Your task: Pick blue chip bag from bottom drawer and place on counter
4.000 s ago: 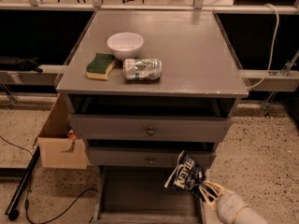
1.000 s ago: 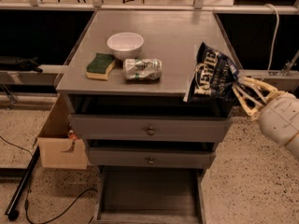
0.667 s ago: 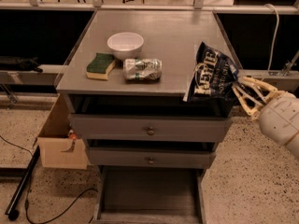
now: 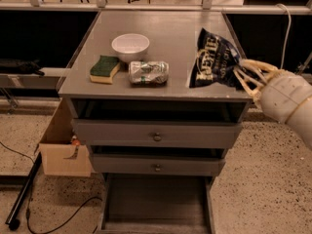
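**Blue chip bag held at the right side of the counter**

The gripper (image 4: 240,76) reaches in from the right at counter height, and its pale fingers (image 4: 253,67) pinch the right edge of the blue chip bag (image 4: 213,57). The bag stands tilted over the right part of the counter (image 4: 170,30), white lettering facing the camera. Whether its lower edge touches the surface cannot be told.

3 other things sit on the left half of the counter, well apart from the bag. A white bowl (image 4: 130,47) is farthest back. A green and yellow sponge (image 4: 104,68) lies at the near left. A crushed silver-green can (image 4: 148,72) lies on its side just beside the sponge, nearest the bag. None of them stands between the bag and the open grey surface around it.

Below the counter, 2 knobbed drawers (image 4: 156,133) are each pulled out a little. The bottom drawer (image 4: 156,204) is pulled far out, its flat dark floor showing.

A cardboard box (image 4: 63,152) stands on the speckled floor left of the cabinet, with a black cable (image 4: 53,222) near it.
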Motion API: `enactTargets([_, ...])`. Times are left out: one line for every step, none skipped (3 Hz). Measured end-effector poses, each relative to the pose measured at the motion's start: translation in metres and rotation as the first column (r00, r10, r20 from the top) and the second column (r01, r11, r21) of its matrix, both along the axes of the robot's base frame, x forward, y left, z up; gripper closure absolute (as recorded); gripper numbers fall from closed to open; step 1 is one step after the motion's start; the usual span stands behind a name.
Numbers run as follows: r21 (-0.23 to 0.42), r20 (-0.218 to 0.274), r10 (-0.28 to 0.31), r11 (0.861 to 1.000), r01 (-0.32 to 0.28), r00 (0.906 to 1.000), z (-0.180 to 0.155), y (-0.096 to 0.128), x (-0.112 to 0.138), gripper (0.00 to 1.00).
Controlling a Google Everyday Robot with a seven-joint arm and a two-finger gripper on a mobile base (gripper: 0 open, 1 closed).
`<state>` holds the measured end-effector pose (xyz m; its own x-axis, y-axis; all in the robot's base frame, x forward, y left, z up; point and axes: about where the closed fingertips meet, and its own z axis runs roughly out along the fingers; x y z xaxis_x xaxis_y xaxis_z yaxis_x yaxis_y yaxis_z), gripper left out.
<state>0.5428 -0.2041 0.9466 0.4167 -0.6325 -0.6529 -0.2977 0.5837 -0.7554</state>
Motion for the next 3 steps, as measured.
enactTargets([-0.04,-0.066,0.011,0.999,-0.014,0.9978,-0.002,0.015,0.054,1.0])
enactTargets([-0.035,-0.151,-0.001,0.999,-0.004,0.9885,-0.028,0.011,0.078,1.0])
enactTargets([-0.026,-0.22,-0.021,1.0,0.015,0.9752,-0.062,0.0,0.079,1.0])
